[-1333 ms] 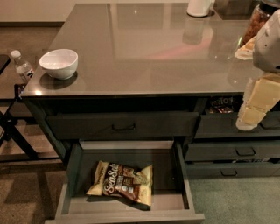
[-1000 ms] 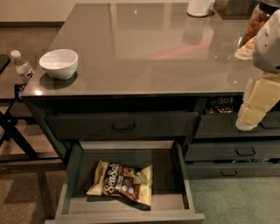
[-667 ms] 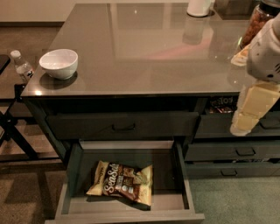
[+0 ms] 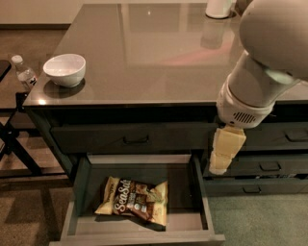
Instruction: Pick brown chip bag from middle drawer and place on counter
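The brown chip bag [image 4: 134, 202] lies flat on the floor of the open middle drawer [image 4: 186, 222], left of the drawer's centre, with "Sea Salt" script facing up. The glossy grey-brown counter [image 4: 154, 57] spans the top of the dark cabinet. My gripper [image 4: 219, 167] hangs from the big white arm [image 4: 264, 67] at the right. It is in front of the cabinet face, above the drawer's right wall, up and to the right of the bag and apart from it. It holds nothing that I can see.
A white bowl [image 4: 64, 69] sits on the counter's front left corner. A white container [image 4: 219, 7] stands at the counter's back right. A water bottle [image 4: 24, 73] rests on a dark stand at the left. A shut drawer with a handle [image 4: 134, 139] is above the open one; narrower drawers [image 4: 269, 166] are at the right.
My arm has swung left and down, bringing the gripper from beside the right drawers to above the open drawer's right wall. The bag and the drawer have not moved.
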Controlling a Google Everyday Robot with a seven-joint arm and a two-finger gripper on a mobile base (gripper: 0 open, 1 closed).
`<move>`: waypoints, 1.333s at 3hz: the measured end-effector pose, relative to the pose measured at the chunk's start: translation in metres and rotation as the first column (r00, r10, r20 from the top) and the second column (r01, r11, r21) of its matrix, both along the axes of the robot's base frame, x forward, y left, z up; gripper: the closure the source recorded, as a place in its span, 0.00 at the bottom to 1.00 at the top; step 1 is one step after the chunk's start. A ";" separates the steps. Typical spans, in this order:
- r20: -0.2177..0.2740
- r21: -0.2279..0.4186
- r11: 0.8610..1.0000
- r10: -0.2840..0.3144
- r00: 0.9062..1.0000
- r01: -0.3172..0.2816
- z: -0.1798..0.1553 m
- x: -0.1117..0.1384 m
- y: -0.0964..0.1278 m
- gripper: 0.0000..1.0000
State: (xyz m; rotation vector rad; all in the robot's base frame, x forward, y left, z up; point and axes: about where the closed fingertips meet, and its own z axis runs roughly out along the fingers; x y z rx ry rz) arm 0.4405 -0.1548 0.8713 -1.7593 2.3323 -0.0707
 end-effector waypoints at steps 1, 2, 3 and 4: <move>0.000 0.000 1.000 0.000 1.000 0.000 0.000 0.000 0.000 0.00; -0.024 0.003 1.000 -0.001 1.000 0.001 -0.026 -0.006 0.016 0.00; -0.128 0.051 0.998 -0.020 0.992 0.027 -0.093 -0.012 0.060 0.00; -0.208 0.082 0.991 -0.083 0.975 0.102 -0.150 -0.008 0.090 0.00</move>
